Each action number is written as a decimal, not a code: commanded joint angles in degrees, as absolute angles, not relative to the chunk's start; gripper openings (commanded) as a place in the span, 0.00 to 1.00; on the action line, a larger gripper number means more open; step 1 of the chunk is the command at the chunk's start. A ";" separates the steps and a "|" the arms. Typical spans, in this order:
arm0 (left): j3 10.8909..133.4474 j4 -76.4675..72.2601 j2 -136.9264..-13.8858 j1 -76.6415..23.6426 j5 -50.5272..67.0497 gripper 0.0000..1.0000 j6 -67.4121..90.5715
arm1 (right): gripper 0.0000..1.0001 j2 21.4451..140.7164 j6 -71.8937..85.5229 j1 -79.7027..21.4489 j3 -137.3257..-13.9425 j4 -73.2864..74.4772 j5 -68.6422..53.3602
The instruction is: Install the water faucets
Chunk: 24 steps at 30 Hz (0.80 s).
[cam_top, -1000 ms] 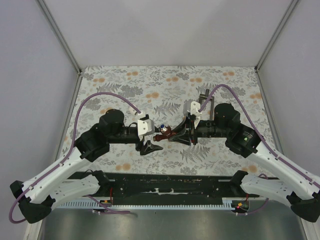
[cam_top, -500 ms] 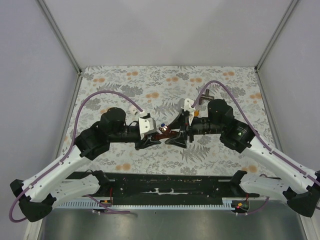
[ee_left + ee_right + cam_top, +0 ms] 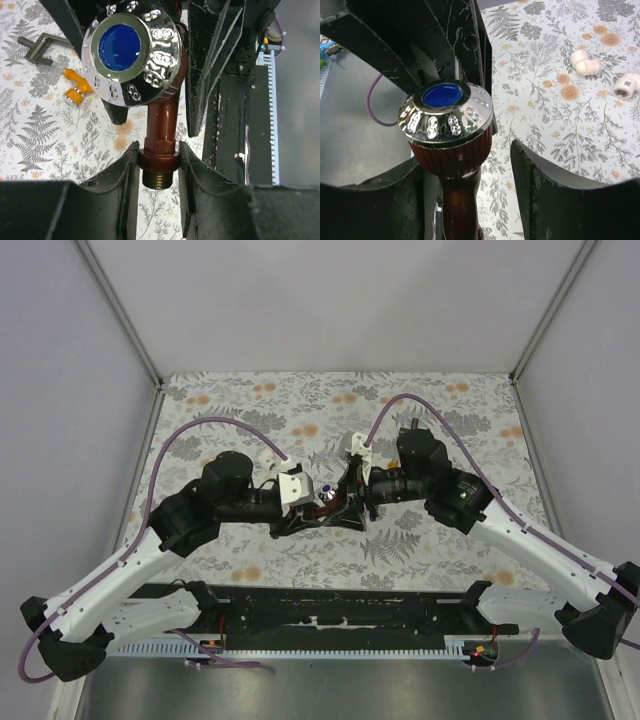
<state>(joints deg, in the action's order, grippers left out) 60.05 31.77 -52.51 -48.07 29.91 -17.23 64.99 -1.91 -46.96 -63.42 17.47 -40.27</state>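
1. Reddish-brown faucet (image 3: 161, 120) is now pinched at its collar (image 3: 159, 157) by left gripper (image 3: 158, 165), held above table (image 3: 250, 410) centre.
2. Right gripper (image 3: 465, 162) fingers are now spread, flanking the knob (image 3: 445, 112); they are closing again.

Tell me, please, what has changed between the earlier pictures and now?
The left gripper closed its jaws on the reddish-brown faucet at the collar by its threaded end. The right gripper, which held it before, opened its jaws around the knob, and its arm swung toward the left. The faucet stays mid-table between the arms.
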 commanded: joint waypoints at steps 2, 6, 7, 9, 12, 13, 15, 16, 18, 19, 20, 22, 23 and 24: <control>63.19 32.60 -52.65 -48.16 29.44 0.02 -17.93 | 0.60 65.92 -1.41 -46.85 -67.06 18.54 -42.10; 63.46 33.22 -52.82 -48.16 29.09 0.02 -18.19 | 0.57 66.36 -1.32 -47.02 -67.50 19.16 -42.63; 63.54 33.22 -52.82 -48.16 29.09 0.02 -18.19 | 0.56 66.44 -1.32 -46.93 -67.50 19.25 -42.63; 63.72 33.22 -52.82 -48.16 29.18 0.02 -18.11 | 0.52 66.53 -1.41 -46.93 -67.33 19.07 -42.80; 63.81 33.22 -52.91 -48.16 29.44 0.02 -18.02 | 0.42 66.53 -1.14 -46.93 -67.15 18.55 -42.98; 63.81 33.22 -52.91 -48.16 29.44 0.02 -17.93 | 0.36 66.53 -0.88 -46.93 -67.06 18.37 -43.07; 63.72 33.22 -52.82 -48.08 28.74 0.03 -17.58 | 0.21 66.62 -0.79 -46.93 -66.89 18.11 -42.80; 63.72 33.14 -52.74 -48.16 28.04 0.07 -17.14 | 0.10 66.62 -0.79 -46.93 -66.54 17.93 -42.45; 63.46 32.70 -52.56 -48.08 26.29 0.14 -15.83 | 0.00 66.45 -0.44 -46.93 -65.75 17.41 -41.05; 63.20 32.09 -52.38 -48.16 25.24 0.17 -15.12 | 0.00 66.27 -0.35 -46.93 -65.22 16.97 -40.35; 62.93 31.65 -52.21 -48.08 23.92 0.24 -14.07 | 0.00 66.18 -0.18 -46.67 -64.95 16.79 -39.82; 62.32 30.85 -51.77 -48.08 20.58 0.45 -11.79 | 0.00 66.18 1.83 -45.36 -63.73 15.13 -39.99; 61.97 30.41 -51.68 -48.08 17.96 0.54 -10.39 | 0.00 66.01 3.41 -44.22 -62.76 13.46 -40.77; 61.53 29.98 -51.33 -48.08 15.49 0.61 -8.72 | 0.00 65.83 5.60 -42.38 -61.71 11.27 -41.74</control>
